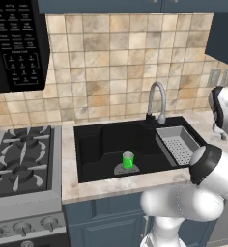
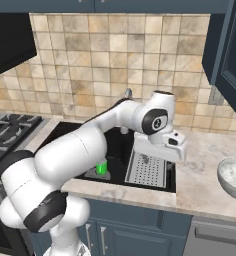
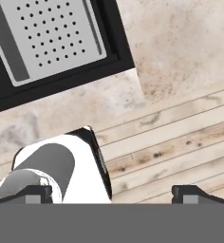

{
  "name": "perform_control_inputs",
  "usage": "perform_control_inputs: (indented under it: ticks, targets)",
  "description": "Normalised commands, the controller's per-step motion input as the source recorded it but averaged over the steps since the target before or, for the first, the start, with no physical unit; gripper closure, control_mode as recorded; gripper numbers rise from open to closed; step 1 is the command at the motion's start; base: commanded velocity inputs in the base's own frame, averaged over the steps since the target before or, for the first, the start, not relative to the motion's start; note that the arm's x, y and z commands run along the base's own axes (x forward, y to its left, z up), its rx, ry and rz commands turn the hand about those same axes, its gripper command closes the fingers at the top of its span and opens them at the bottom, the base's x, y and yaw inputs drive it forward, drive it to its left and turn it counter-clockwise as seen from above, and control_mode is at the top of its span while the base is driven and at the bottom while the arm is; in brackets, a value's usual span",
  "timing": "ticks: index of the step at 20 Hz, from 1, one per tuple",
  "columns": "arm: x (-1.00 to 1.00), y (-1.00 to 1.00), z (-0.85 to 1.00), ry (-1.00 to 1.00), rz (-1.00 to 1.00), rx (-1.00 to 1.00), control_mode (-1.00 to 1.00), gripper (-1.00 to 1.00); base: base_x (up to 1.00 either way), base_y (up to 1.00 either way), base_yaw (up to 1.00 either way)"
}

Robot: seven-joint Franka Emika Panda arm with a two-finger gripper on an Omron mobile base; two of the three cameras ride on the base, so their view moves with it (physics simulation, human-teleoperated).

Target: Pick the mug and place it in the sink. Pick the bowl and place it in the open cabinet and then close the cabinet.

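The bright green mug [image 1: 128, 160] stands upright over the round drain in the black sink [image 1: 94, 144]; in the right base view the mug [image 2: 101, 167] peeks out from behind my arm. The marbled whitish-grey bowl [image 2: 234, 177] rests on the counter at the far right. A dark blue-grey cabinet [image 2: 229, 47] hangs above it with its door swung open. My gripper [image 3: 113, 193] is open and holds nothing. It hovers over the sink's right front corner, above the grey perforated tray [image 3: 47, 38] and the counter edge.
A curved metal tap [image 1: 157, 101] rises behind the sink. The gas stove [image 1: 21, 161] lies to the left, with a black microwave [image 1: 17, 43] above it. Marbled counter [image 2: 200, 165] runs between sink and bowl. Wooden floor [image 3: 180, 137] shows below the counter edge.
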Motion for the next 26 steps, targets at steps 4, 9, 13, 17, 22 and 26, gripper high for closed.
perform_control_inputs:
  ticks: [4,9,13,17,22,26]
  targets:
    - [-0.06,-0.20,-0.15,-0.10,0.00,-0.15,-1.00,-1.00,0.00,0.00,0.00]
    - [-0.03,-0.16,-0.18,-0.07,0.00,-0.16,-1.00,-1.00,0.00,0.00,0.00]
    - [-0.02,-0.28,-0.13,0.00,0.00,-0.05,-1.00,-1.00,0.00,0.00,0.00]
    - [0.00,-0.18,0.00,0.00,0.00,0.00,-1.00,-1.00,0.00,0.00,0.00]
    - [-0.10,-0.02,0.00,0.00,0.00,0.00,-1.00,-1.00,0.00,0.00,0.00]
    - [-0.06,0.00,0.00,0.01,0.00,0.07,-1.00,-1.00,0.00,0.00,0.00]
